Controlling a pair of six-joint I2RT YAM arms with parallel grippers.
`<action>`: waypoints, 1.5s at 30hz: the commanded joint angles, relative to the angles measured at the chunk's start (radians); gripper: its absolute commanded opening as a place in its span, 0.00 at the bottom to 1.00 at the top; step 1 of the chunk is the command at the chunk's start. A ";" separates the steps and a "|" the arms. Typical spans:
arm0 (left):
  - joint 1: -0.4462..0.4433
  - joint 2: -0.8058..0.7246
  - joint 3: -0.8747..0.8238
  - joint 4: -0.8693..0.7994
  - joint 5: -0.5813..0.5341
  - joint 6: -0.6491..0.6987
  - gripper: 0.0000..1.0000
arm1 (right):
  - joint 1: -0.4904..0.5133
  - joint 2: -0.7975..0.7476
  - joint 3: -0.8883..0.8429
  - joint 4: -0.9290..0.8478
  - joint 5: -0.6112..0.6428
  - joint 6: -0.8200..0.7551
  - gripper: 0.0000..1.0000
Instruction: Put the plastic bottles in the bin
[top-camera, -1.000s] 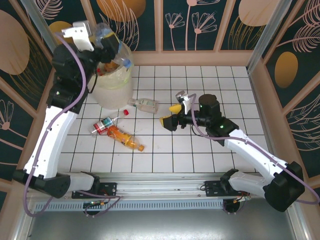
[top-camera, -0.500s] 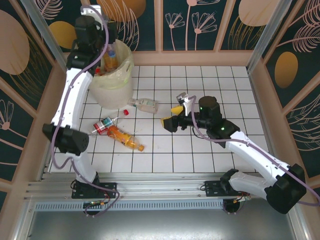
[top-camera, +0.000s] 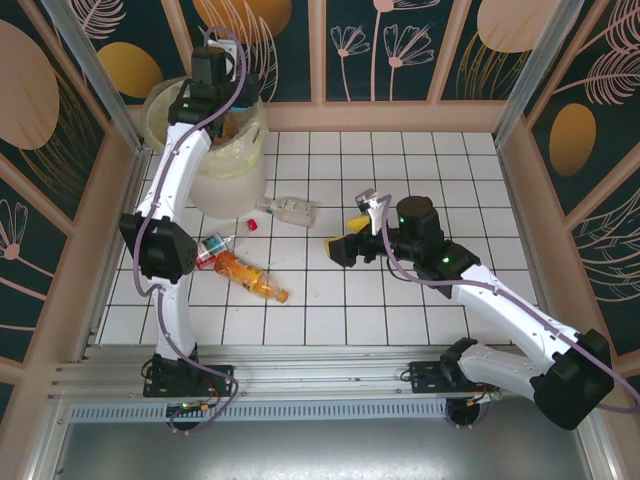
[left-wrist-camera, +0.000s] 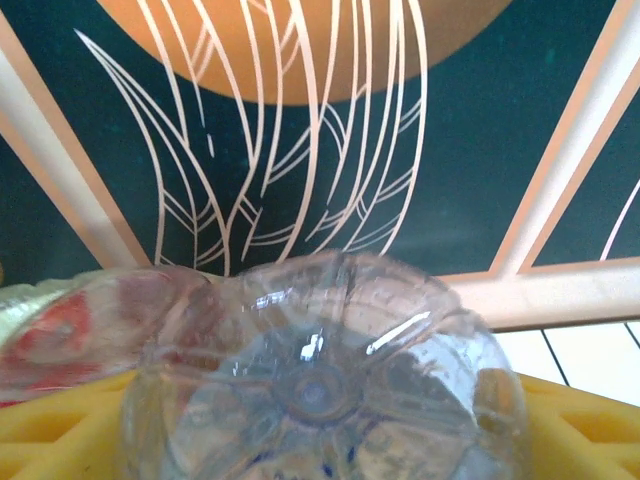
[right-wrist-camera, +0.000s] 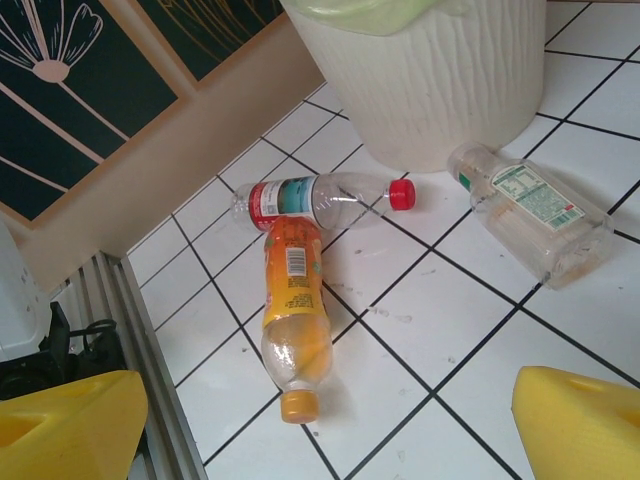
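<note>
Found left gripper (top-camera: 213, 72) above the bin (top-camera: 225, 175), upper left of the overhead view. Noted a clear bottle (left-wrist-camera: 320, 390), base toward the wrist camera, between the yellow fingers (left-wrist-camera: 60, 435); could not tell whether clamped or loose. Found right gripper (top-camera: 343, 232) at frame centre, spread wide, holding nothing. Recorded three bottles on the white tiled table (top-camera: 400, 320) left of centre: flat clear bottle (right-wrist-camera: 530, 212) just beside the bin, orange bottle (right-wrist-camera: 292, 315) touching the red-labelled bottle (right-wrist-camera: 315, 200). Saw further bottles (top-camera: 233, 124) inside the bin.
</note>
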 joint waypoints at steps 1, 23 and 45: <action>0.005 0.023 0.010 -0.027 0.005 -0.005 0.81 | 0.008 -0.009 -0.016 0.013 0.006 -0.005 0.95; 0.006 -0.400 -0.274 0.031 0.115 -0.135 0.99 | 0.006 0.218 0.044 0.072 0.045 -0.166 0.94; 0.005 -1.144 -1.600 0.544 0.590 -0.558 0.99 | -0.027 0.895 0.610 -0.177 0.182 -0.465 0.93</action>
